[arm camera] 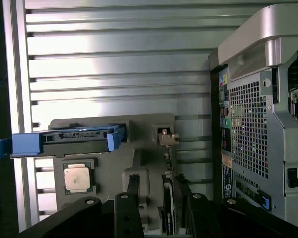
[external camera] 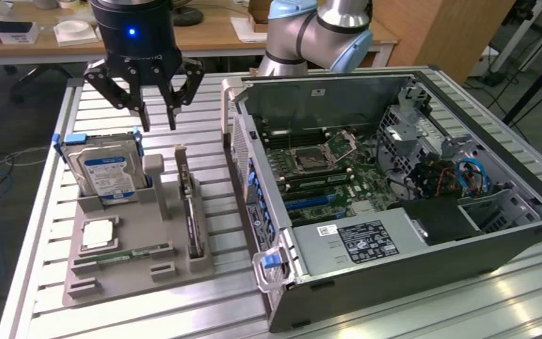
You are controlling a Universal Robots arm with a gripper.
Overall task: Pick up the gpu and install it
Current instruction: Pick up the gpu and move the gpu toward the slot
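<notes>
Gripper (external camera: 156, 120) part open, empty, above tray (external camera: 181, 272). Gpu (external camera: 190, 212) upright in tray at gripper's 5 o'clock, untouched. Pickup, install into case (external camera: 327, 95): 2 steps left.

Bright overhead light, glare bands on the slatted table (arm camera: 114, 54), soft shadows inside the computer case (external camera: 394, 282)

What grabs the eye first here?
The open black computer tower lying on its side at the exterior view's right. At that view's left, the black gripper hangs open above a grey holder, where the thin dark gpu card stands on edge near a blue-framed hard drive.
</notes>
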